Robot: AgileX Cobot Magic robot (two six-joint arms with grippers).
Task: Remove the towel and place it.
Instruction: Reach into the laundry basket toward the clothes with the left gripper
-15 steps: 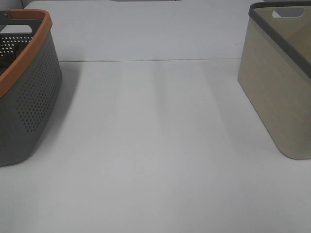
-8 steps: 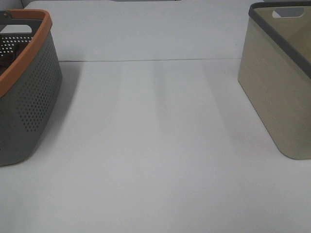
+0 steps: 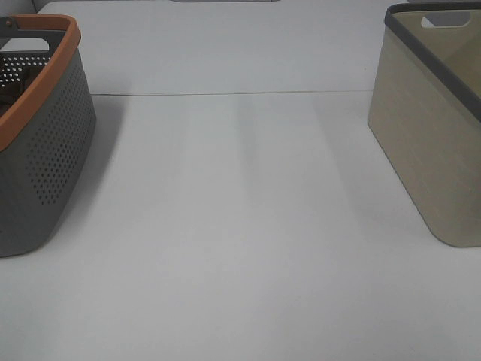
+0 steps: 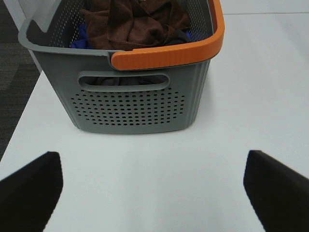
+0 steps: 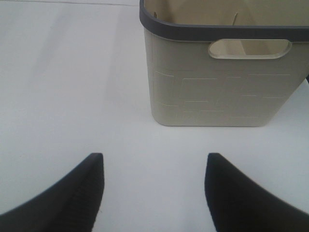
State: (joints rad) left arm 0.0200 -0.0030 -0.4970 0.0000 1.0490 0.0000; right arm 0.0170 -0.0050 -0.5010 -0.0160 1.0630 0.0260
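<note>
The dark brown towel (image 4: 140, 21) lies crumpled on top of other cloth inside a grey perforated basket with an orange rim (image 4: 135, 104). That basket stands at the left edge of the exterior view (image 3: 45, 135); only a dark sliver of its contents shows there. My left gripper (image 4: 152, 186) is open and empty, in front of the basket's handle side, apart from it. My right gripper (image 5: 153, 186) is open and empty, in front of a beige bin with a dark grey rim (image 5: 217, 77). Neither gripper shows in the exterior view.
The beige bin (image 3: 432, 128) stands at the right of the white table (image 3: 240, 226). Blue cloth (image 4: 79, 38) lies under the towel in the grey basket. The table's left edge and dark floor (image 4: 14, 96) show in the left wrist view.
</note>
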